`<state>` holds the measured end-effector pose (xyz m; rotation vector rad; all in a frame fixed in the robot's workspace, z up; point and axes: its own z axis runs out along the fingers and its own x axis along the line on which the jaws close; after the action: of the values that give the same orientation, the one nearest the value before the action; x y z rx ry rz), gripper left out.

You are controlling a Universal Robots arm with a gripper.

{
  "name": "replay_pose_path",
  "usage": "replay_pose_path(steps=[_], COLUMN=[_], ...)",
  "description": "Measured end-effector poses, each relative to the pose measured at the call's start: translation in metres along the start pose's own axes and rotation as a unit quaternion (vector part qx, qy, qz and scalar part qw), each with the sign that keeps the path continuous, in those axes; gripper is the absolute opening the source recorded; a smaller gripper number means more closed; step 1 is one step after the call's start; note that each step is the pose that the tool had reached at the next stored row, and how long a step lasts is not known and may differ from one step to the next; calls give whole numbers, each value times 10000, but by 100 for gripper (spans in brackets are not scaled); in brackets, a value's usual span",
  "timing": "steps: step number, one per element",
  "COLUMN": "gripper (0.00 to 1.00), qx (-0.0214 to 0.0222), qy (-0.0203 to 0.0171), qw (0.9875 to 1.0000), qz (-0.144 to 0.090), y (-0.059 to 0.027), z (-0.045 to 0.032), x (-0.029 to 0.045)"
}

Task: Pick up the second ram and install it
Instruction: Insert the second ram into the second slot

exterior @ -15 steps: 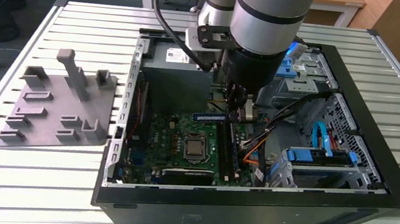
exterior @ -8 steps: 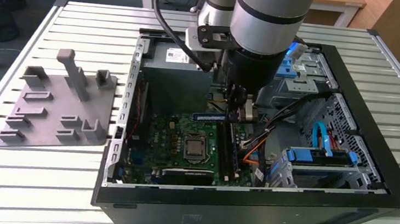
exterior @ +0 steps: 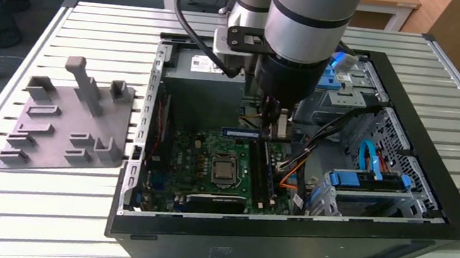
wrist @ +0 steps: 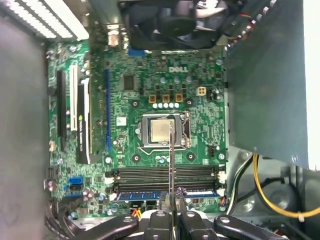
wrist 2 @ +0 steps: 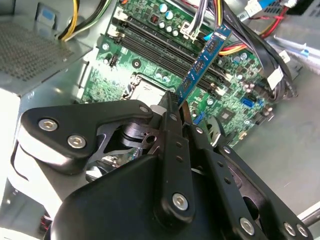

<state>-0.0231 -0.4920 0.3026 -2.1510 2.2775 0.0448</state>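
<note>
A white table (exterior: 96, 27) of long ribbed metal slats carries everything. On it lies a large black steel computer case (exterior: 287, 242), boxy and open on top, with its sheet-metal bays and cable bundles exposed. A thick, smooth silver cylindrical robot arm (exterior: 312, 23) with black joint bands comes down into the far half of the case. At the exterior view's left, beside the case, sits a flat matte grey plastic tray (exterior: 60, 138) with upright blocks.

Inside the case, a plain grey sheet-metal power supply box (exterior: 200, 91) fills the far corner. Near of it lies a green motherboard (exterior: 198, 154), densely studded with small round capacitors and solder points. At its middle is a square metal processor socket (wrist: 160, 131) with a shiny lid. Beside the socket run long, narrow black plastic slot rails (wrist: 150, 174), lying parallel and close together.

The black metal gripper (wrist 2: 175, 102), built of flat bolted links, hangs over these rails. Its fingers are pressed together on the middle of the second ram (wrist 2: 202, 62), a long, thin, flat blue-green circuit-board stick with dark rectangular chips. The stick reaches away from the fingertips and slants across the rails, above the board. I cannot tell whether its far end touches a rail. In the first wrist view it shows edge-on as a thin line. There a similar blue stick (wrist: 142, 195) sits in the rail nearest the gripper.
</note>
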Motion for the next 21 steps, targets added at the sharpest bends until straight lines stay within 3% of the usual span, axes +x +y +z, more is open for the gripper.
replay_pose_path(steps=[4,9,14,21], gripper=[14,14,14,14], qx=[9,19,29,40], qy=[-5,-10,-16,-23], qw=[9994,9973,9938,9877], qz=[348,736,1110,1566], y=[0,0,0,0], z=[3,6,10,15], x=[0,1,1,1])
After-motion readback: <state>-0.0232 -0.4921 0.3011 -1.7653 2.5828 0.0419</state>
